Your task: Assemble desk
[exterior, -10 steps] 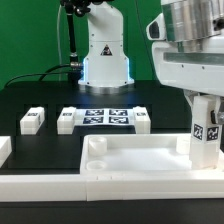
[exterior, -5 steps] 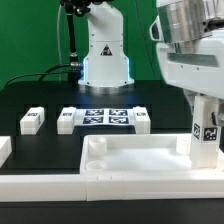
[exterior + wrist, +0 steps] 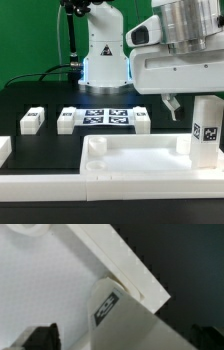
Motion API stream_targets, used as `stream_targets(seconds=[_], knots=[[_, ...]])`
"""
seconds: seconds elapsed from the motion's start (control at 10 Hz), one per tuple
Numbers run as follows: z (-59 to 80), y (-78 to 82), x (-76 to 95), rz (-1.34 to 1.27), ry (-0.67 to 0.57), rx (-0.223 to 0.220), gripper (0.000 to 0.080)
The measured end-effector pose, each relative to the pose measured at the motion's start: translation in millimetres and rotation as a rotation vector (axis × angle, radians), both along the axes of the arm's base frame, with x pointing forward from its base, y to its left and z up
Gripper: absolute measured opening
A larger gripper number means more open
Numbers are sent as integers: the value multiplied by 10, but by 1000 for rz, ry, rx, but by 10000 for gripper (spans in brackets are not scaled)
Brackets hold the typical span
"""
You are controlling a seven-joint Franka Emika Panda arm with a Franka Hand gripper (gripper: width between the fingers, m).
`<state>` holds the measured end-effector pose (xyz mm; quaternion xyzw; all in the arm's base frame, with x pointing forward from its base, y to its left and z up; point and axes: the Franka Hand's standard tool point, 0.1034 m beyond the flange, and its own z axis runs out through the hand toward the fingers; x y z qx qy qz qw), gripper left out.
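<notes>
One leg (image 3: 205, 130) stands upright in the desk top (image 3: 130, 160) corner socket at the exterior view's right, gripper (image 3: 118, 335) spread wide, holding nothing; three other legs (image 3: 32, 120) (image 3: 68, 120) (image 3: 140, 120) lie unmounted on the tabletop (image 3: 40, 95) behind.

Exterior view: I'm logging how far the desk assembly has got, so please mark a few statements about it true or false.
1. A leg stands upright at the corner of the desk top on the exterior view's right. True.
2. The jaws are shut on that leg. False: they are open, above the leg and clear of it.
3. Three more legs lie on the black table beyond the desk top. True.
4. A leg stands in the corner socket on the exterior view's left. False: that socket is empty.
</notes>
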<state>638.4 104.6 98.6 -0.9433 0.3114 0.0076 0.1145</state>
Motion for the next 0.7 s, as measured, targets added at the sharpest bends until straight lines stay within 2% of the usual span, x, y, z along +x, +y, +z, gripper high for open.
stream_targets(seconds=[0.2,0.3,0.4,0.5,0.7], knots=[[6,2,0,133,-28,-13,649],[62,14,14,346,-51,-76,649],[119,46,36,539,-70,-114,649],[133,54,40,687,-88,-129,649],[103,59,23,657,-86,-128,649]])
